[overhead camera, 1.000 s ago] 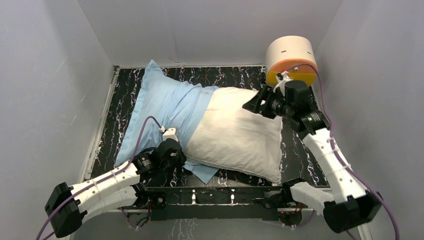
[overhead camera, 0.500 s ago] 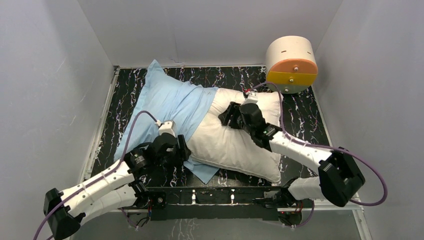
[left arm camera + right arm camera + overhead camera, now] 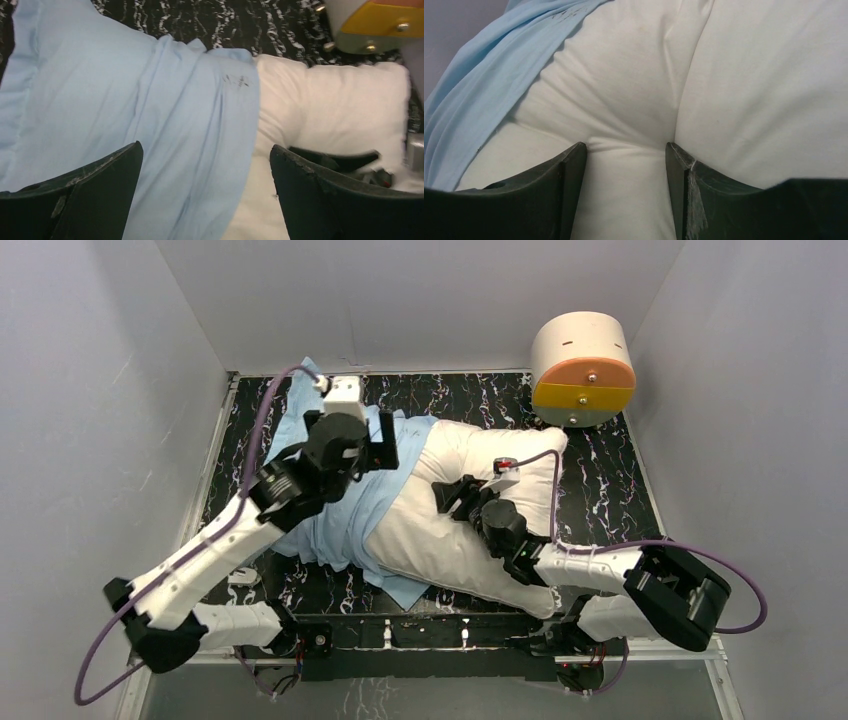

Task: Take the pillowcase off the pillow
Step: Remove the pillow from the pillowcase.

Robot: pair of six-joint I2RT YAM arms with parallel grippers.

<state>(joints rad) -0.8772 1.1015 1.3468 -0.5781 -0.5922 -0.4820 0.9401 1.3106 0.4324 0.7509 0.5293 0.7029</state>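
- While the pillowcase (image 3: 345, 520) covers only the left end of the pillow (image 3: 430, 540), we see the pillow's right part bare and white.
- We find both lying slantwise on the black marbled table (image 3: 460, 395), blue end toward the far left, bare end toward the right.
- We see the pillowcase showing its plain light blue face, wrinkled, with its open hem running across the pillow's middle. A small dark mark (image 3: 235, 80) sits by that hem.
- We read the left gripper (image 3: 205, 150) as wide open, both fingers far apart with nothing between them. It hangs above the pillowcase close to the hem, and as far as we can tell it touches no cloth.
- We see the right gripper (image 3: 625, 147) down on the bare pillow, just right of the hem, with its fingers (image 3: 559, 190) parted and pressed into the white fabric.
- We note a soft ridge of pillow bulging up between those fingers, with creases running from each tip. The jaws are not closed on it.
- From the top view we see the right arm stretched low across the pillow's near part and the left arm reaching over the blue end.
- We spot a round cream-and-orange drum (image 3: 582, 365) at the far right corner, just beside the pillow's far corner. We cannot tell whether they touch.
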